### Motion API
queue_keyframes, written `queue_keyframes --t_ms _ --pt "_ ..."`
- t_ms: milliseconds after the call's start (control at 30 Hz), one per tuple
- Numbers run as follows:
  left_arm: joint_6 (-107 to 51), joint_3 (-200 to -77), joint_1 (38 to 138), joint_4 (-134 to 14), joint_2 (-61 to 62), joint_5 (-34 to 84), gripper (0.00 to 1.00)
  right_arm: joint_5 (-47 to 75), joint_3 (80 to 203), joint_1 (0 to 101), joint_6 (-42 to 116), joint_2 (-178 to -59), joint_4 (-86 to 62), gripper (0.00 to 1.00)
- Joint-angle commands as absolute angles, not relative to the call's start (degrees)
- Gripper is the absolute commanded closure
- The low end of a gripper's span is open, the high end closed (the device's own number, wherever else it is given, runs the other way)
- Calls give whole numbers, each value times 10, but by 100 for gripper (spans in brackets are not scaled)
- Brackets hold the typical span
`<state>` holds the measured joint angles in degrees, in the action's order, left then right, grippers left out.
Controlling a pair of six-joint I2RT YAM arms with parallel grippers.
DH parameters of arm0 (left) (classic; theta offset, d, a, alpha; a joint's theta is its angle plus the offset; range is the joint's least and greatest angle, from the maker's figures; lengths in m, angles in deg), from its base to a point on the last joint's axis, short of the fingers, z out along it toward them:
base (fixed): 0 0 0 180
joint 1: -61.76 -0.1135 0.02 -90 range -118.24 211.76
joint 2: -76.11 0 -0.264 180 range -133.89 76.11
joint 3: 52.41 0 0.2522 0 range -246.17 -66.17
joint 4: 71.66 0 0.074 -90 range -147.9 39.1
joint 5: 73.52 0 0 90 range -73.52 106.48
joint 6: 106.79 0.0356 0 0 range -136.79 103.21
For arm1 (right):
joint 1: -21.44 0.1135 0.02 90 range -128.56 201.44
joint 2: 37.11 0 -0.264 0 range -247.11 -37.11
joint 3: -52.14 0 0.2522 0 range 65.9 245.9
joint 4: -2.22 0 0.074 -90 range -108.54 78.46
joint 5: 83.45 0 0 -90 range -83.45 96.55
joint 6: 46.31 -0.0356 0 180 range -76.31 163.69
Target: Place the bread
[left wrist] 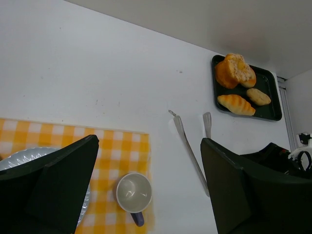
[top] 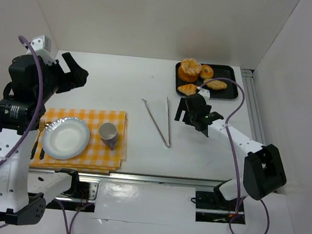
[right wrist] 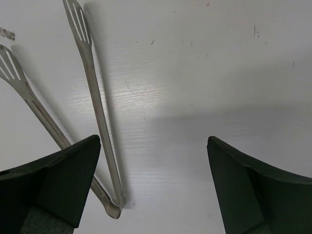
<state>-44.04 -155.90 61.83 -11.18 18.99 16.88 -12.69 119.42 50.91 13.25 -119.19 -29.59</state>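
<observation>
Jaws of right gripper (top: 183, 109) apart, near bread (top: 187, 88)

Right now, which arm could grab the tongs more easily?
The right. The right gripper, open, hovers just beside the tongs, near the bread tray. The left gripper is far off at the table's left side.

The left arm (top: 9, 163) and right arm (top: 235, 137) share white links and black joint housings. A purple cable (top: 35, 87) loops along each. The fingers (right wrist: 53, 180) are broad, matte black wedges.
</observation>
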Motion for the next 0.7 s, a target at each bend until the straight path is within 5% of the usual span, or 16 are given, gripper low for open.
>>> queue_keyframes --t_ms 0,667 --pt "-441 -1567 615 -142 203 180 1 -130 1184 508 126 -1159 -288 2" --pt "-452 -1556 615 -142 208 183 1 -60 1181 593 215 -1152 -269 1"
